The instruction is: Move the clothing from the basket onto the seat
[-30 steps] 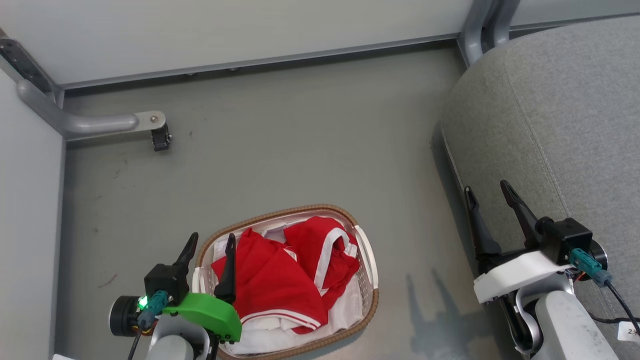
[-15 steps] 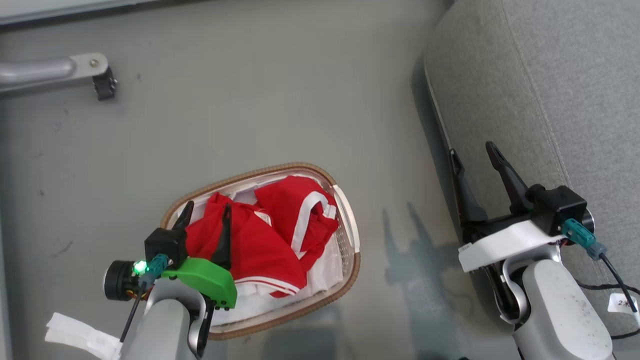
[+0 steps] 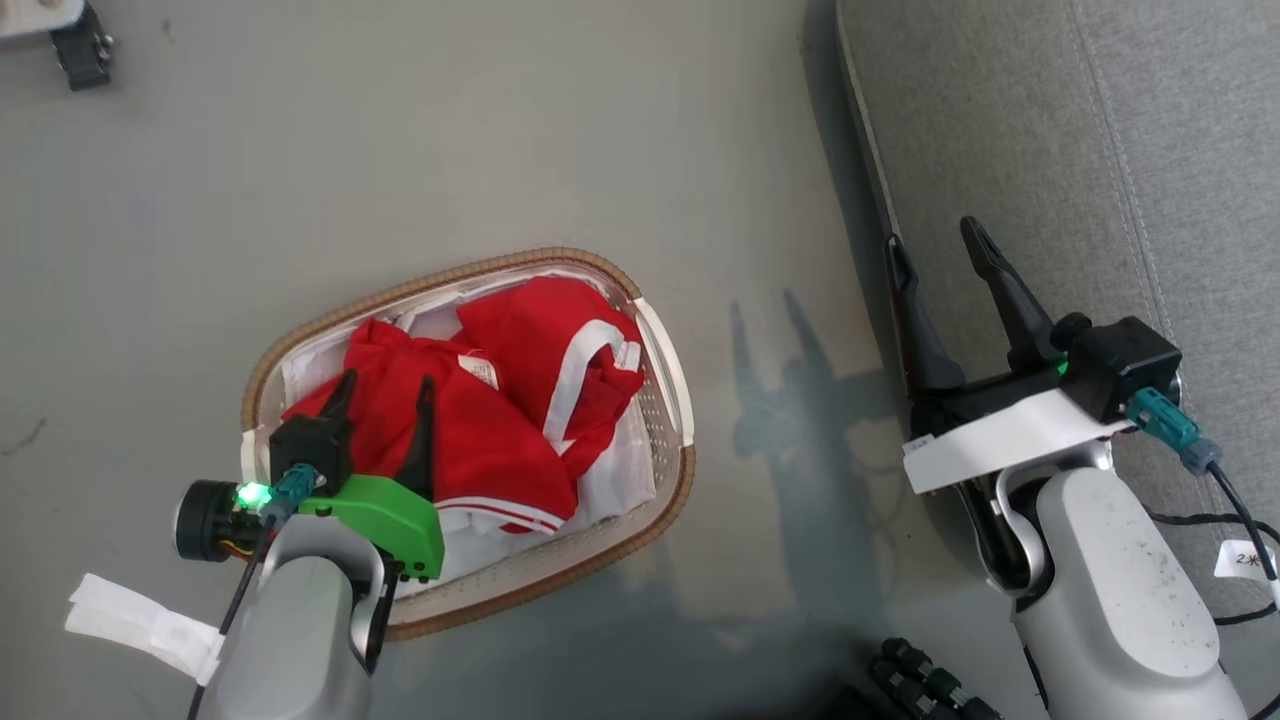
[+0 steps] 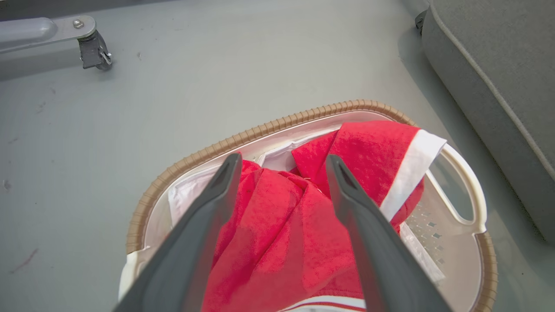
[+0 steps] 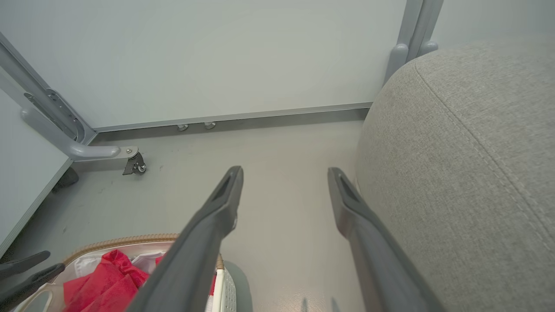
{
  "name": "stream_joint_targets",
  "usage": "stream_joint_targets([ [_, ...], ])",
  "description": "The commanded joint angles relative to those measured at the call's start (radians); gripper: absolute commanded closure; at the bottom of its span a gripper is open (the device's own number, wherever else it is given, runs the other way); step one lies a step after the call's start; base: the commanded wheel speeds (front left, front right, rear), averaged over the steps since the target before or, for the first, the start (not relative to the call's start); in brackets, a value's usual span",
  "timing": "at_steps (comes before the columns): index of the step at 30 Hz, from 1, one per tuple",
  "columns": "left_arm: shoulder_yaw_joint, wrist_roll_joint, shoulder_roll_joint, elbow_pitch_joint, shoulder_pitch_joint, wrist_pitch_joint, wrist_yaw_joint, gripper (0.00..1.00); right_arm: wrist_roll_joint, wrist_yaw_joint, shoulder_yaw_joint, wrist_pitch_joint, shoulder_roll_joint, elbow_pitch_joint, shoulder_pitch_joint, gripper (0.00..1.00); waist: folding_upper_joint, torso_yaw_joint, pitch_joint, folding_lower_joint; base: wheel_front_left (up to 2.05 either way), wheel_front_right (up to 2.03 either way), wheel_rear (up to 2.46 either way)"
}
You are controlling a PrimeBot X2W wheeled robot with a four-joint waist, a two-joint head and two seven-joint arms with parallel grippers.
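Left gripper (image 3: 387, 382): my two long dark fingers are spread apart and hold nothing. They hang over the left end of the basket with their tips above the red cloth; I cannot tell if they touch it.
Right gripper (image 3: 932, 235): my fingers are apart and empty, at the near edge of the seat, well apart from the basket.
Clothing (image 3: 490, 440): bright red soft fabric with white band trim, lying crumpled inside the basket with a small white tag facing up.
Basket (image 3: 520, 258): oval, cream-white perforated plastic with a brown woven rim, standing on the grey floor (image 3: 400, 150).
Seat (image 3: 1050, 150): a large grey woven-fabric cushion with stitched seams, to the basket's right and not touching it.
White sheet (image 3: 620, 480): plain lining under the red clothing.
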Motion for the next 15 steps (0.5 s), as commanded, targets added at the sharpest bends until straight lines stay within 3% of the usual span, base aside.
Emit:
stream_joint_targets([
  [1, 0.003, 0.008, 0.012, 0.01, -0.029, -0.001, -0.002, 0.0, 0.007, 0.0, 0.002, -0.005, -0.001, -0.006, -0.017, 0.0, 0.0, -0.018, 0.051, -0.0001, 0.0, 0.0, 0.0],
  [15, -0.017, 0.017, 0.056, 0.142, -0.142, -0.001, -0.003, 0.0, 0.024, 0.0, 0.009, -0.005, -0.001, -0.019, -0.056, 0.0, 0.0, -0.032, 0.175, -0.0001, 0.0, 0.0, 0.0],
])
